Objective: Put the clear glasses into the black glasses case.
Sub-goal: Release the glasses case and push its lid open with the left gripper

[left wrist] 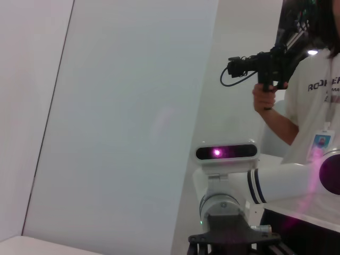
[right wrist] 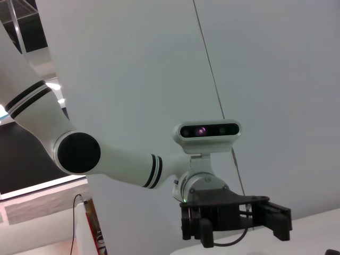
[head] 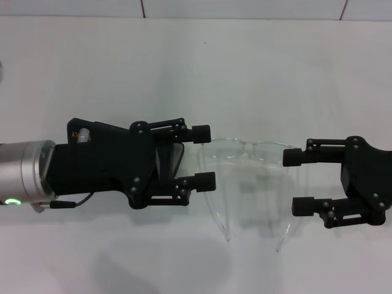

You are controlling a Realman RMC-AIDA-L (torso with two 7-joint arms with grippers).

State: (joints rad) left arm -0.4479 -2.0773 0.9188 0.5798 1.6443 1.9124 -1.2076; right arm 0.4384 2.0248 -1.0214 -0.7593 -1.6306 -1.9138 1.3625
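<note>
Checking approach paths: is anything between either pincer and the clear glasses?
Nothing visible. In the head view the clear glasses lie on the white table between the open left pincer and open right pincer.

Left end effector [right wrist: 236, 223], fingers spread, above white table [right wrist: 313, 234]

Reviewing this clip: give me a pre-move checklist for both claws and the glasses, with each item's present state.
1. Clear glasses located: ok, lying on the white table between the two claws, temple arms unfolded and pointing toward the robot.
2. Left claw open: ok, fingers apart beside the frame's left end.
3. Right claw open: ok, fingers apart beside the frame's right end.
4. Glasses gripped: not ok, neither claw is closed on them.
5. Black glasses case located: cannot tell, a dark shape behind the left claw may be it, but it is mostly hidden.
6. Case open and ready: cannot tell.
</note>
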